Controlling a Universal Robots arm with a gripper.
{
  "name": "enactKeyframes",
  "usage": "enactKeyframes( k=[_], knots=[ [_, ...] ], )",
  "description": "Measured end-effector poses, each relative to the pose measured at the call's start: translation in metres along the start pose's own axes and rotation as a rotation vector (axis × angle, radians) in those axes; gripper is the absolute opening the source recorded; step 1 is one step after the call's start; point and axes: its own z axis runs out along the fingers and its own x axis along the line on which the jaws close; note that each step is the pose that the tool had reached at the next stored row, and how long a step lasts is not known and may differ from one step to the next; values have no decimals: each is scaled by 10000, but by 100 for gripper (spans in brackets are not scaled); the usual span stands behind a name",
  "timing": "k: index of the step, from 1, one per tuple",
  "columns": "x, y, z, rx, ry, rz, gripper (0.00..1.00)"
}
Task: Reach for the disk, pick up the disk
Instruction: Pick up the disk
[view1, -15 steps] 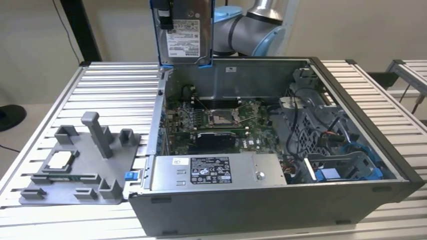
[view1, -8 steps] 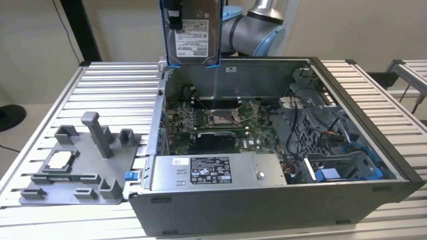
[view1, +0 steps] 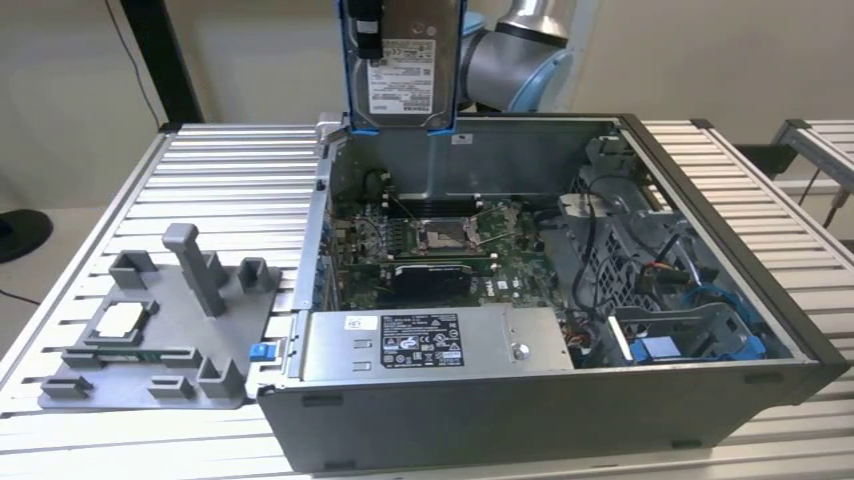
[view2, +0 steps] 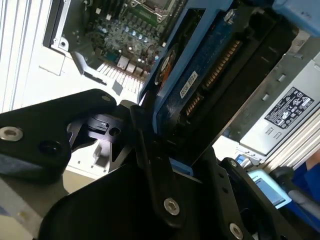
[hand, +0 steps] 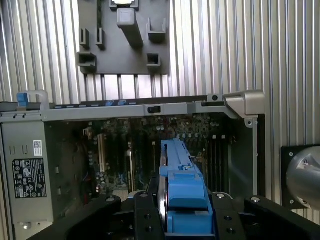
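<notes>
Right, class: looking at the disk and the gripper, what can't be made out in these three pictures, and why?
- Exterior view: the disk has its upper end cut off by the picture's top edge.
- First wrist view: the disk is edge-on, so its label face is hidden; the gripper covers its near end.
- Second wrist view: the gripper's black links hide where it clamps the disk.

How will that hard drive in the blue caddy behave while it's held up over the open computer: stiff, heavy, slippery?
The disk looks rigid, a metal body framed in blue plastic, so it likely won't flex. It is probably dense for its size. The gripper clamps smooth metal, so it might slip, and above the computer case a drop could damage it.
</notes>
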Motion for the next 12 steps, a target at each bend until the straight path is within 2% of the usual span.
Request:
enactKeyframes(
  k=[3, 12],
  knots=[
    [-2, -33, -1, 0, 1, 0, 0],
    [-3, -40, 0, 0, 0, 0, 0]
  ],
)
